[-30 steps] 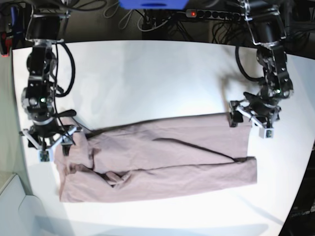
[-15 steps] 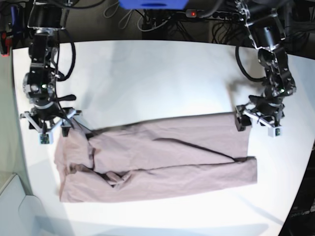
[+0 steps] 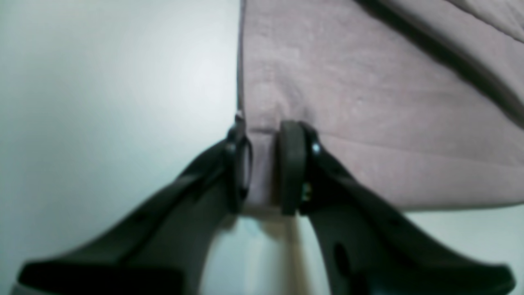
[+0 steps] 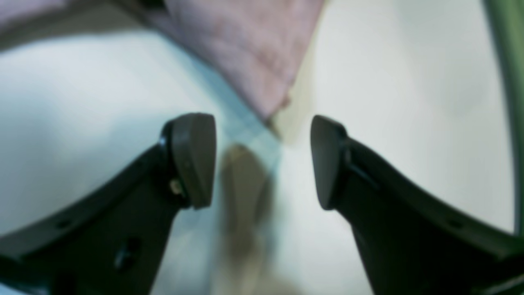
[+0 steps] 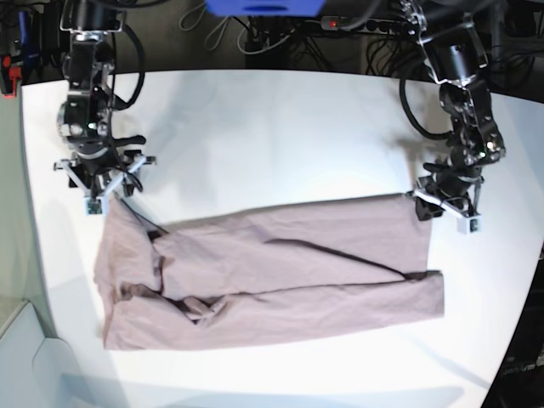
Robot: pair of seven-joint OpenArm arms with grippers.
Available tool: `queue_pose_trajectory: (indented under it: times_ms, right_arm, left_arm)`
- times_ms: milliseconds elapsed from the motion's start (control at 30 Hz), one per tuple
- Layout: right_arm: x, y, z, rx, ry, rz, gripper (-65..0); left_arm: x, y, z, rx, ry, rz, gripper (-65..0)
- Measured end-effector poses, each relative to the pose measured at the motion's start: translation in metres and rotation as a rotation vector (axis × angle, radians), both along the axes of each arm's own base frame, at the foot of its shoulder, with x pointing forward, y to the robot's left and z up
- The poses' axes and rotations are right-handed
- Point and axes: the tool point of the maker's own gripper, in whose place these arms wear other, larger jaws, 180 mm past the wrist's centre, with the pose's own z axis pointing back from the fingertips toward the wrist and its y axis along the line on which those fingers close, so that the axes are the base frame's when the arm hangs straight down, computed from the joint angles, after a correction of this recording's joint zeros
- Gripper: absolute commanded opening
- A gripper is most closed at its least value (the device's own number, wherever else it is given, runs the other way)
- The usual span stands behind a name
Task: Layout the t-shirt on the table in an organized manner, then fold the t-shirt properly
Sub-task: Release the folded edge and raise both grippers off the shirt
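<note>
The mauve-pink t-shirt (image 5: 272,272) lies across the white table (image 5: 272,127), folded lengthwise into a long band with a sleeve bunched at its left end. In the base view my left gripper (image 5: 425,206) sits at the shirt's far right corner. The left wrist view shows it (image 3: 265,168) pinching a strip of the t-shirt (image 3: 368,102) hem between its dark fingers (image 3: 292,164). My right gripper (image 5: 117,194) hovers at the shirt's far left corner. In the right wrist view it (image 4: 262,162) stands open, with the t-shirt (image 4: 254,53) corner tip just ahead of the gap and nothing between the pads.
Cables and a power strip (image 5: 374,25) run along the table's back edge, beside a blue object (image 5: 263,7). A pale box (image 5: 25,357) sits off the table's front left. A green edge (image 4: 507,82) borders the right wrist view.
My left gripper has closed on the shirt's far right corner. The right arm has moved toward the back of the table, from over the left sleeve to just beyond the corner.
</note>
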Motion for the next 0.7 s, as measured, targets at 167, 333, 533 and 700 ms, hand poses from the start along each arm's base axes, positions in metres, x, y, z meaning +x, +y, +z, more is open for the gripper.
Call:
queue_pose_trajectory:
  times_ms: [167, 333, 533, 700]
  right_arm:
    - [0.026, -0.002, 0.002, 0.019, -0.033, -0.01, -28.7]
    - [0.027, -0.002, -0.008, 0.032, -0.032, -0.013, -29.3]
    - [0.042, -0.002, -0.013, 0.055, -0.043, -0.023, -48.4]
    - [0.041, -0.005, -0.009, 0.039, -0.028, -0.026, -65.0]
  left_arm:
    - [0.0, 0.0, 0.0, -0.001, -0.001, -0.002, -51.4]
    - [0.0, 0.0, 0.0, -0.001, -0.001, -0.002, -51.4]
    - [0.0, 0.0, 0.0, -0.001, -0.001, -0.003, -51.4]
    - [-0.001, 0.0, 0.002, 0.007, 0.008, -0.011, -51.4]
